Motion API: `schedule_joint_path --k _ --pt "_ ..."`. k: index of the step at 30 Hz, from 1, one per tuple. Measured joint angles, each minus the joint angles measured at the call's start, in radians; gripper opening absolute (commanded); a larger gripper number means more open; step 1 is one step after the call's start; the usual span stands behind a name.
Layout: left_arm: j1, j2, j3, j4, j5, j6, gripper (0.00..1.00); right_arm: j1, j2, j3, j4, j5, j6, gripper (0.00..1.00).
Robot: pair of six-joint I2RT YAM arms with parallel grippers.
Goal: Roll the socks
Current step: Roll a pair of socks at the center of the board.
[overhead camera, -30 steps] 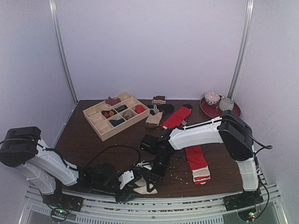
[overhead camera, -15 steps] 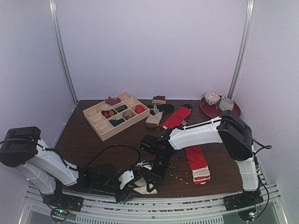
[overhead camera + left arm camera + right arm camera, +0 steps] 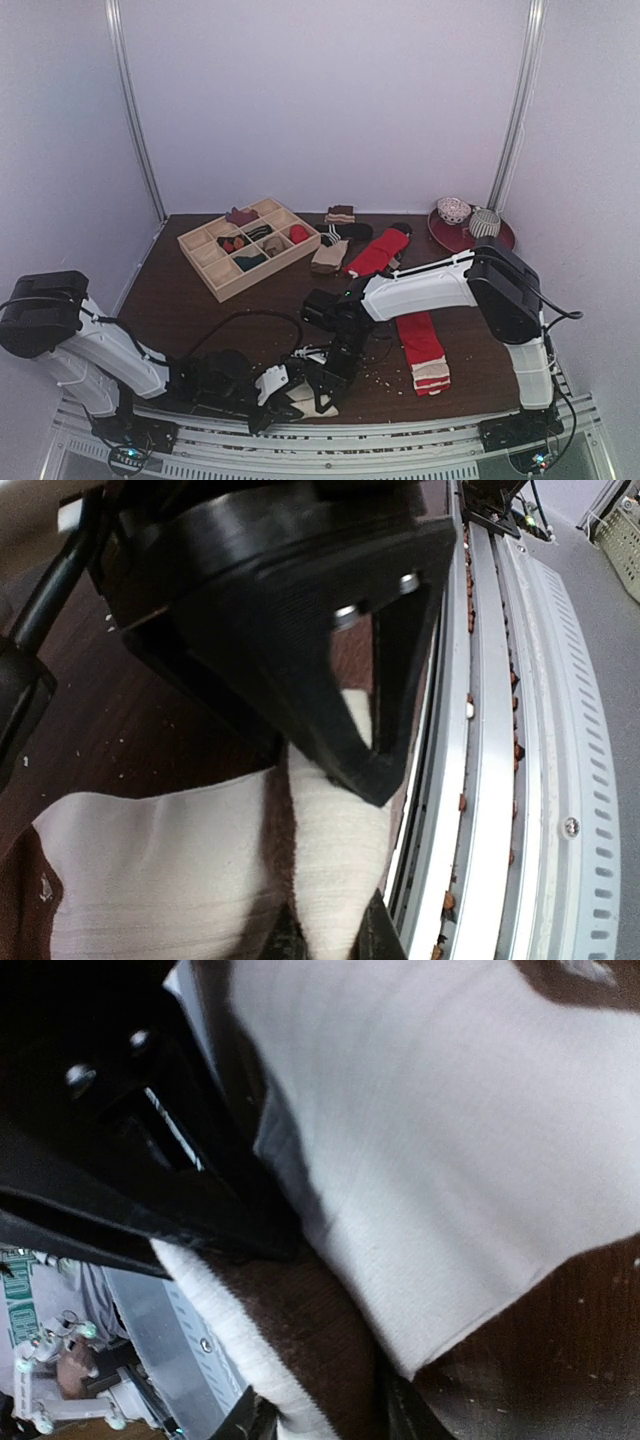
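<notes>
Both arms are bunched up over the cream sock (image 3: pixel 160 870), which sits right at the near edge of the table (image 3: pixel 200 300), just beside the metal rail (image 3: pixel 480 780). The left gripper (image 3: pixel 330 940) has its fingers pinched narrow on a raised fold of the cream fabric. The right gripper (image 3: pixel 320 1415) looks clamped on the end with the brown band (image 3: pixel 320 1330), with cloth filling the gap between its fingers. The red sock with the white-striped end (image 3: pixel 421 348) lies flat further right, well apart from both grippers and untouched.

Looks like the roll is only just getting started. To do this bit well, one gripper should probably pin the fabric while the other turns the fold over itself, keeping it tight so it doesn't go floppy. The two grippers are nearly touching, so small slow moves seem smart. Rolling away from the rail would help too, since the sock could slide off the edge.
</notes>
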Motion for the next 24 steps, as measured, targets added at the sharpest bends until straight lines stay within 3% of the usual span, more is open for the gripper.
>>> schedule_joint_path --k 4,10,15,24 --pt "0.000 0.000 -0.016 0.030 -0.001 -0.010 0.00 0.002 -0.034 -0.025 0.040 0.027 0.027 0.46" --pt "0.000 0.000 -0.046 0.080 -0.011 -0.015 0.00 -0.035 -0.142 -0.113 0.217 0.124 0.094 0.53" --pt "0.000 0.008 -0.046 0.090 -0.006 -0.015 0.00 -0.073 -0.175 -0.089 0.357 0.169 0.128 0.53" --pt "0.000 0.019 -0.045 0.106 0.001 -0.017 0.00 -0.059 -0.067 -0.044 0.468 0.100 0.170 0.54"
